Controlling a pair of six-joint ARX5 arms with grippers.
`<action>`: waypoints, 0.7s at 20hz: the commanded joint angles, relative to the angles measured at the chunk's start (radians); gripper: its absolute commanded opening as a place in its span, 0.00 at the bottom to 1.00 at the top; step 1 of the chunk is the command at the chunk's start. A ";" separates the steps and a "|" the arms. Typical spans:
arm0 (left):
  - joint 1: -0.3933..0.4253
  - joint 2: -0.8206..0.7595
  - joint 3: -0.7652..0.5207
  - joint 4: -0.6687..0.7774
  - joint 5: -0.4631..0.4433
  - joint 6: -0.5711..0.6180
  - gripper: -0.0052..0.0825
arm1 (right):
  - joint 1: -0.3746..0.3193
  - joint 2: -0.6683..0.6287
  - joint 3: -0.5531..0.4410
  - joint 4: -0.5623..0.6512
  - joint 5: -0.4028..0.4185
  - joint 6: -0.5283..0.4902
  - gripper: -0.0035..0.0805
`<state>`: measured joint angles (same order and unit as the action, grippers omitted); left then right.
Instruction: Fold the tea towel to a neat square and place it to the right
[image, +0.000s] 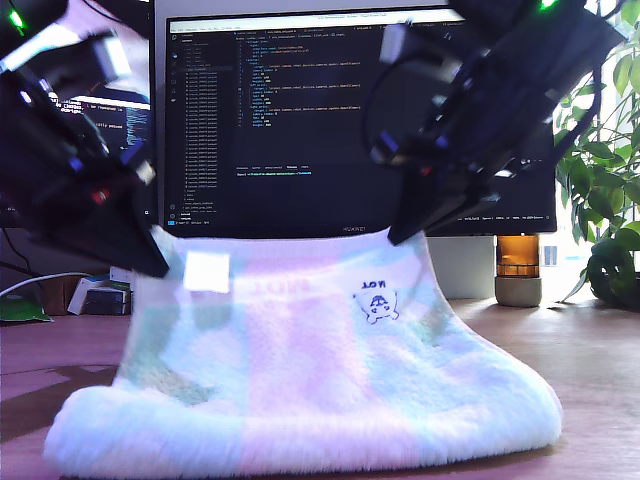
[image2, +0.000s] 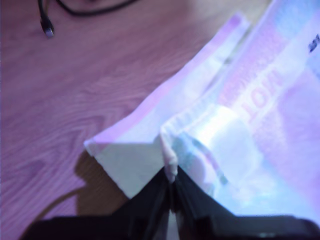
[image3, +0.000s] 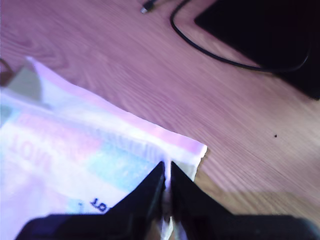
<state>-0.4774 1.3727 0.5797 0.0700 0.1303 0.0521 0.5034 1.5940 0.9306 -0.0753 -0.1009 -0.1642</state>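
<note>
Between jaws of my first gripper (image2: 171, 172): one far corner of tea towel (image: 300, 370), pinched tight. My second gripper (image3: 167, 177) clamps other corner. Lifted edge spans jaw to jaw; rest drapes forward onto desk (image: 600, 350). Both arms equally engaged.

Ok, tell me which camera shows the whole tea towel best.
The exterior view: the tea towel shows nearly whole, its two far corners lifted and its near fold resting on the desk. Each wrist view shows only one pinched corner and a strip of cloth.
</note>
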 joint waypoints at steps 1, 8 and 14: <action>0.009 0.035 -0.017 0.026 -0.003 0.028 0.03 | -0.008 0.042 0.005 0.035 0.003 -0.018 0.03; 0.063 0.095 -0.017 0.113 -0.003 0.054 0.03 | -0.008 0.125 0.005 0.140 0.005 -0.020 0.03; 0.079 0.127 -0.017 0.148 -0.004 0.053 0.05 | -0.008 0.137 0.005 0.139 0.005 -0.020 0.05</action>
<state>-0.4049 1.4948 0.5797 0.2134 0.1318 0.1013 0.4999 1.7172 0.9310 0.0563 -0.1017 -0.1822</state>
